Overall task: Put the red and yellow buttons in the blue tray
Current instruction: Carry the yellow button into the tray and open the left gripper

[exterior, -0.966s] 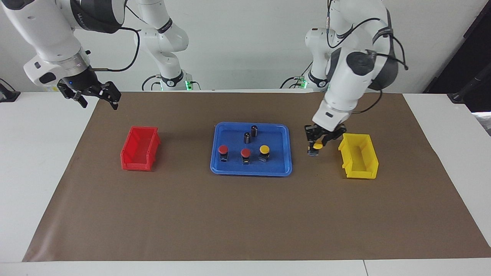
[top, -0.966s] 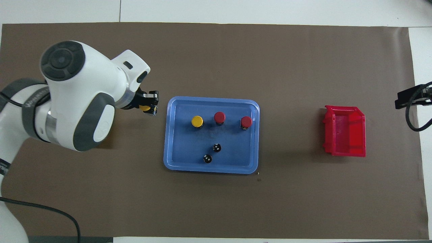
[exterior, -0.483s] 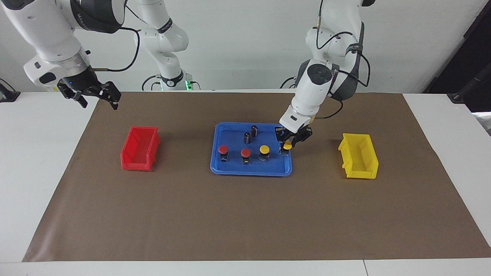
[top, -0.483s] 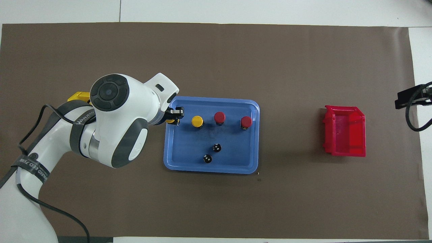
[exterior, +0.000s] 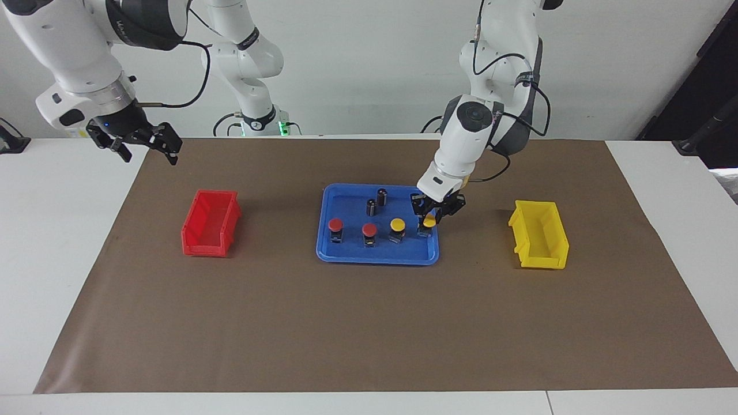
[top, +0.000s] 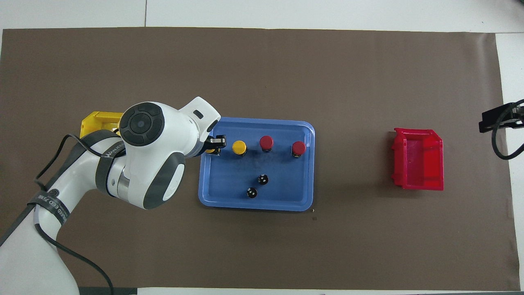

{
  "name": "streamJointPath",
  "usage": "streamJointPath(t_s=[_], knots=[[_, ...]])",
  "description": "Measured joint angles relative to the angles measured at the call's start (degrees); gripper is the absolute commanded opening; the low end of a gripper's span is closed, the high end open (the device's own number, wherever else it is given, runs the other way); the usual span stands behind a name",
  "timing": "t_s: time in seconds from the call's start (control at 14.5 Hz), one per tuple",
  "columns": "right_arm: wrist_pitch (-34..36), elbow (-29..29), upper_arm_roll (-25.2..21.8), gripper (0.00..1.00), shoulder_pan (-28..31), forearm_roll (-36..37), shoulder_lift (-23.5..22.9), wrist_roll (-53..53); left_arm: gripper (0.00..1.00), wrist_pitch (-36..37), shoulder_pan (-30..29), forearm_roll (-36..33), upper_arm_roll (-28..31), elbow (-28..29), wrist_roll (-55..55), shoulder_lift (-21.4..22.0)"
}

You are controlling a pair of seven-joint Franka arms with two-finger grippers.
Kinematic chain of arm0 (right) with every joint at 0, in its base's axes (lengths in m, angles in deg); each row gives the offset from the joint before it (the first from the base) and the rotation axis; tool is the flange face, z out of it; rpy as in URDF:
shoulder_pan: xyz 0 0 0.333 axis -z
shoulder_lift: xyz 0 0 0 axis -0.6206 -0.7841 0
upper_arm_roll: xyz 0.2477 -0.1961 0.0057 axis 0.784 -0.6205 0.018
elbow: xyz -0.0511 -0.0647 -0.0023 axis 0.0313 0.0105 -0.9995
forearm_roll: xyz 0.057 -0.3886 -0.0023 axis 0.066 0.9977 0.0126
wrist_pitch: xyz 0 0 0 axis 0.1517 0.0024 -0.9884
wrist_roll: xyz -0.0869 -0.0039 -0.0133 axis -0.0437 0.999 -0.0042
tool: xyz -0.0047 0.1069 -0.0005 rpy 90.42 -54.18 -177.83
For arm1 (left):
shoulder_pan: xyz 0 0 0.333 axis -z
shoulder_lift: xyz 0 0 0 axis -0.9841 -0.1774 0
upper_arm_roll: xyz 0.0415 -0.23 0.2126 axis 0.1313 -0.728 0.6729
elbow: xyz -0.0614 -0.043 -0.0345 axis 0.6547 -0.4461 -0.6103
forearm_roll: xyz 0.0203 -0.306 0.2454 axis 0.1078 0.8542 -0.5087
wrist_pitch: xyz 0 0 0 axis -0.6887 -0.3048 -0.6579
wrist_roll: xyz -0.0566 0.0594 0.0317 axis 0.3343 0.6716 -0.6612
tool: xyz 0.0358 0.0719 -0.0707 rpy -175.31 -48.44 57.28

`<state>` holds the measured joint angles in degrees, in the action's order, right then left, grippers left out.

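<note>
The blue tray (exterior: 346,255) (top: 254,203) lies mid-table. In it stand two red buttons (exterior: 335,225) (exterior: 369,230) (top: 298,147) (top: 266,142) and one yellow button (exterior: 397,224) (top: 239,147). My left gripper (exterior: 429,220) (top: 213,148) is shut on the second yellow button (exterior: 429,221) (top: 210,151) and holds it low over the tray's end toward the left arm. My right gripper (exterior: 144,147) waits in the air toward the right arm's end of the table, above the mat's edge.
Two dark capless cylinders (exterior: 381,196) (exterior: 371,207) (top: 263,179) (top: 251,192) stand in the tray, nearer to the robots than the buttons. A red bin (exterior: 210,223) (top: 418,164) sits toward the right arm's end. A yellow bin (exterior: 539,234) (top: 98,123) sits toward the left arm's end.
My left gripper carried the yellow button from beside the yellow bin to over the tray's end and lowered it slightly. The right arm has not moved.
</note>
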<state>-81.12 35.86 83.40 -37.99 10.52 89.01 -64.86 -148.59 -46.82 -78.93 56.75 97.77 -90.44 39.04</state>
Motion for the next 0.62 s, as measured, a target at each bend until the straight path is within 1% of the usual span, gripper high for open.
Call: streamJointPath(t_s=[0.21,0.28,0.34,0.41,0.48,0.55,0.62], knots=[[0.0,0.0,0.0,1.00,0.0,0.0,0.0,0.0,0.01,-0.4,0.2,0.0,0.0,0.0,0.0,-0.2],[0.0,0.0,0.0,1.00,0.0,0.0,0.0,0.0,0.04,-0.5,0.3,0.0,0.0,0.0,0.0,-0.2],[0.1,0.0,0.0,1.00,0.0,0.0,0.0,0.0,0.22,-0.7,0.3,0.0,0.0,0.0,-0.2,-0.2],[0.1,0.0,0.0,1.00,0.0,0.0,0.0,0.0,0.54,-0.8,0.3,0.0,0.0,0.0,-0.5,-0.2],[0.2,0.0,0.0,1.00,0.0,0.0,0.0,0.0,0.71,-0.8,0.3,0.0,0.0,0.0,-0.8,-0.2],[0.2,0.0,0.0,1.00,0.0,0.0,0.0,0.0,0.84,-0.8,0.3,0.0,0.1,0.0,-0.9,-0.2],[0.2,0.0,0.0,1.00,0.0,0.0,0.0,0.0,0.92,-0.8,0.3,0.0,0.1,0.0,-1.0,-0.2]])
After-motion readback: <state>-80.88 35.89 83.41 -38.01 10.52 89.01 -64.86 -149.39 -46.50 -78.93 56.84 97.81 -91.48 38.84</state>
